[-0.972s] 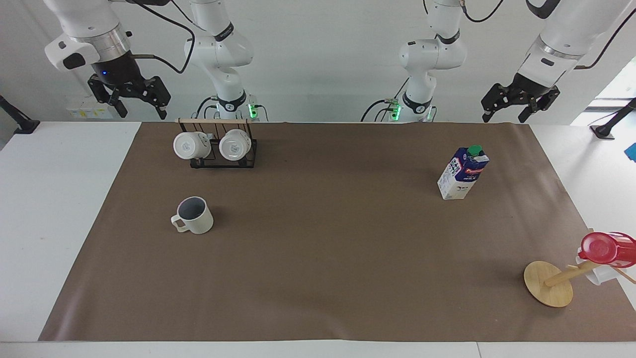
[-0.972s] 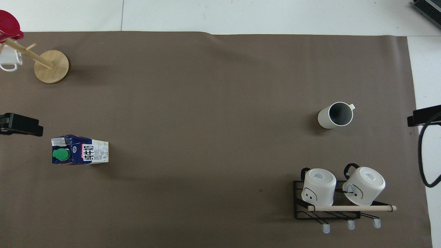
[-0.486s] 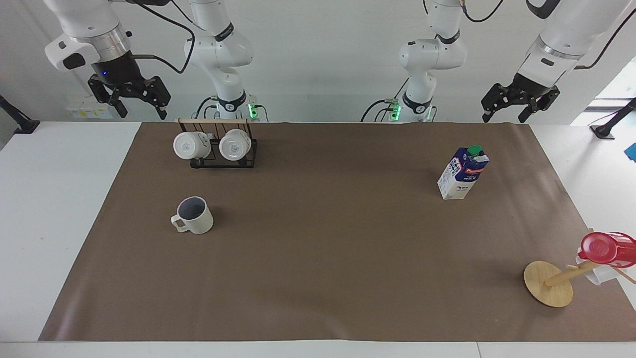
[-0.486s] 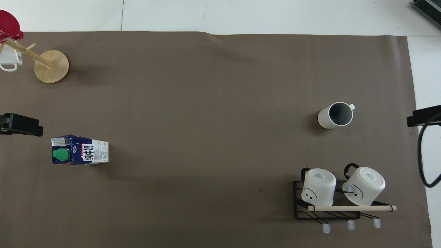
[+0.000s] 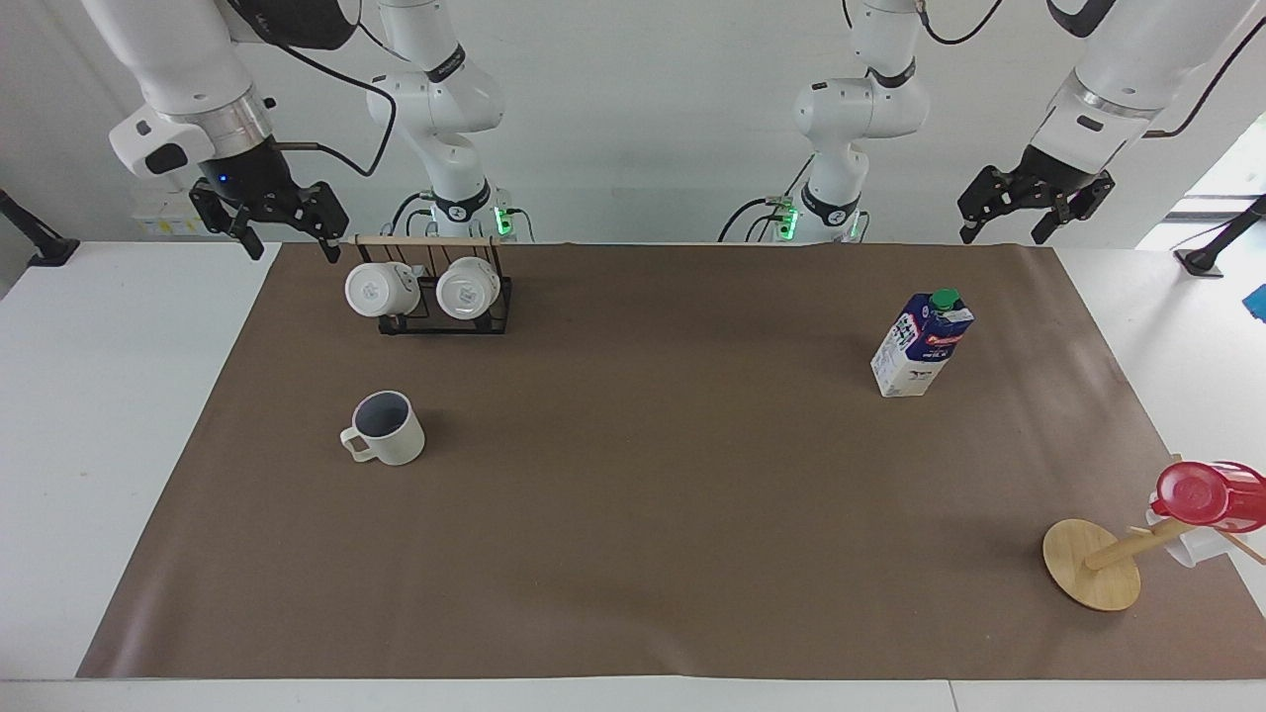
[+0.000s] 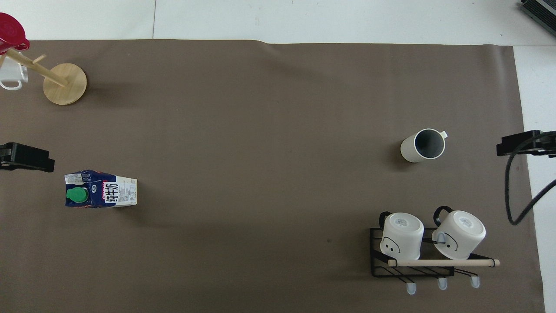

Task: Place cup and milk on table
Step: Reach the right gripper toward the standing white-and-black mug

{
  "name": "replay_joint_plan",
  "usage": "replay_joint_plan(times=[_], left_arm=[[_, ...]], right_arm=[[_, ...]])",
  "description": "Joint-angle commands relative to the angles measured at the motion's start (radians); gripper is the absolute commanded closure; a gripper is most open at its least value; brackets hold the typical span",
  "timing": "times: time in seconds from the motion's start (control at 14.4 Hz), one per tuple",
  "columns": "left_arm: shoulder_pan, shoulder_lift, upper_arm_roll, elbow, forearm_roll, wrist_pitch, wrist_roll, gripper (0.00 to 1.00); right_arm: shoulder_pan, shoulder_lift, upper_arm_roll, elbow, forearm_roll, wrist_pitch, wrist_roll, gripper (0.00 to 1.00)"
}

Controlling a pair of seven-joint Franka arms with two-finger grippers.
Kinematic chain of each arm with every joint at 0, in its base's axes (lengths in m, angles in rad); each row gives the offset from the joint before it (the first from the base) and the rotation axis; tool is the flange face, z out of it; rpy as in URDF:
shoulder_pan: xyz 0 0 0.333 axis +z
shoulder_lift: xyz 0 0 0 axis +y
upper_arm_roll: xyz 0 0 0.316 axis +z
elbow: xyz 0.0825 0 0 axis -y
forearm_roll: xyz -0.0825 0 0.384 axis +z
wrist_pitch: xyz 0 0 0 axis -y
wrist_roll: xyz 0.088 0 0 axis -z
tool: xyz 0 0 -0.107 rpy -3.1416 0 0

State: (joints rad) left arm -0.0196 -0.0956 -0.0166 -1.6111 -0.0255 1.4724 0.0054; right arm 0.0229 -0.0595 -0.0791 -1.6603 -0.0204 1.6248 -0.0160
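The right gripper [image 5: 290, 229], fingers spread and holding nothing, had dropped a little at the edge of the brown sheet (a second earlier it hung higher), which looked to me like the start of a reach for the cream ribbed cup [image 5: 386, 428]. That cup stood upright on the sheet, farther from the robots than the rack. The left gripper [image 5: 1034, 206] waited, also open and empty, above the table edge, with the milk carton [image 5: 922, 344] untouched and upright toward its end.

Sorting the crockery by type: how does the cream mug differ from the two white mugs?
The cup stands upright on the brown sheet, mouth up; the white mugs lie tipped in the black rack, bases outward. The cup is matte cream, they are glossy white. All have handles.
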Motion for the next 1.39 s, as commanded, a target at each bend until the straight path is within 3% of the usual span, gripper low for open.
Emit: replay_joint_plan(times=[0.0,0.21,0.49,0.62,1.32], left_arm=[[0.007,-0.003,-0.003,0.011,-0.001,-0.014,-0.008,0.00],[0.007,-0.003,-0.003,0.011,-0.001,-0.014,-0.008,0.00],[0.006,-0.003,-0.003,0.011,-0.001,-0.014,-0.008,0.00],[0.007,-0.003,-0.003,0.011,-0.001,-0.014,-0.008,0.00],[0.007,-0.003,-0.003,0.011,-0.001,-0.014,-0.008,0.00]], right_arm=[[0.037,-0.010,0.001,-0.119,0.005,0.117,0.018,0.00],[0.061,0.038,0.002,-0.216,0.005,0.257,0.005,0.00],[0.066,0.138,0.002,-0.262,0.005,0.395,0.005,0.00],[0.087,0.148,0.002,-0.309,0.005,0.475,0.008,0.00],[0.091,0.285,0.002,-0.375,0.005,0.698,-0.036,0.00]])
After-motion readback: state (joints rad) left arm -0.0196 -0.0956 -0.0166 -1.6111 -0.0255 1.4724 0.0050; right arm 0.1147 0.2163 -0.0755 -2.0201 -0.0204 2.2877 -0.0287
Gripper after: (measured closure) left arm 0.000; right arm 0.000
